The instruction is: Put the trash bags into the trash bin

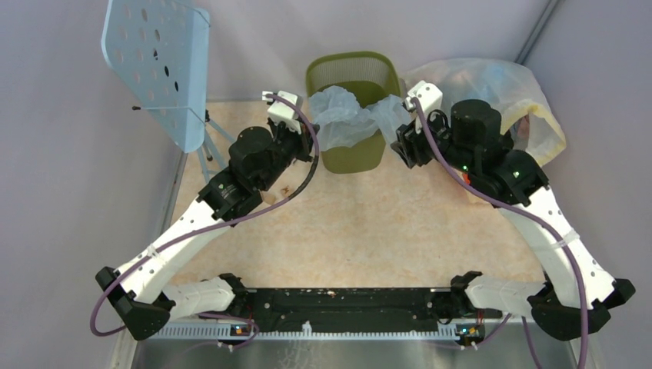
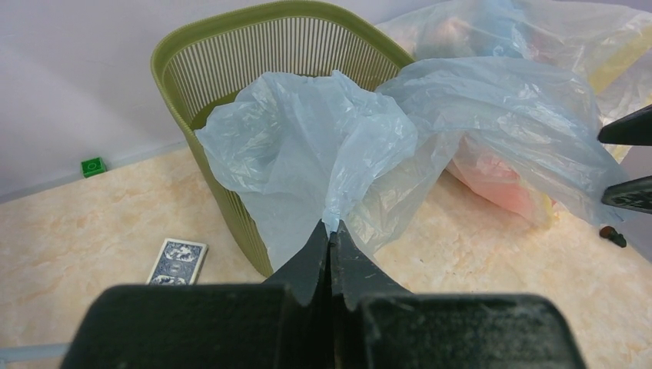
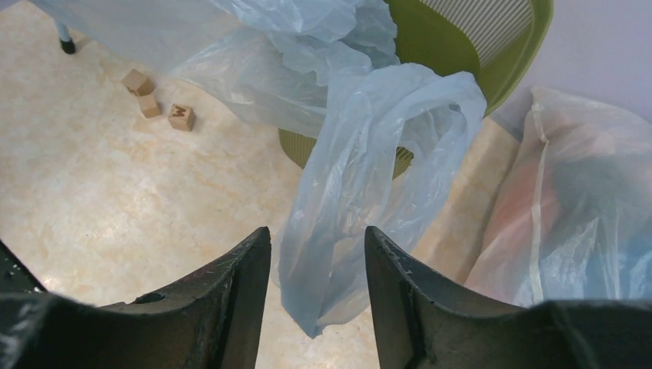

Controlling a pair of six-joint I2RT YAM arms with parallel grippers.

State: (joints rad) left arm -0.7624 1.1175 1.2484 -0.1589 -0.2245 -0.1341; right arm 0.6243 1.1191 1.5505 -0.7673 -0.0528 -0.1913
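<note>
The olive-green trash bin (image 1: 350, 65) stands at the back middle of the table. A pale blue-grey trash bag (image 1: 346, 115) is draped over its near rim, hanging down the front. My left gripper (image 1: 314, 138) is at the bag's left side; in the left wrist view the gripper (image 2: 330, 231) is shut on a bunched fold of the bag (image 2: 307, 146) in front of the bin (image 2: 231, 46). My right gripper (image 1: 401, 138) is at the bag's right side. In the right wrist view the gripper (image 3: 317, 234) is open, and a hanging loop of the bag (image 3: 361, 154) lies between the fingers without being pinched.
A big clear-yellowish sack (image 1: 500, 92) of coloured items lies right of the bin. A pale blue perforated panel (image 1: 158, 61) on a stand is at the back left. A card deck (image 2: 177, 261), a green cube (image 2: 93, 166) and wooden blocks (image 3: 161, 104) lie on the table.
</note>
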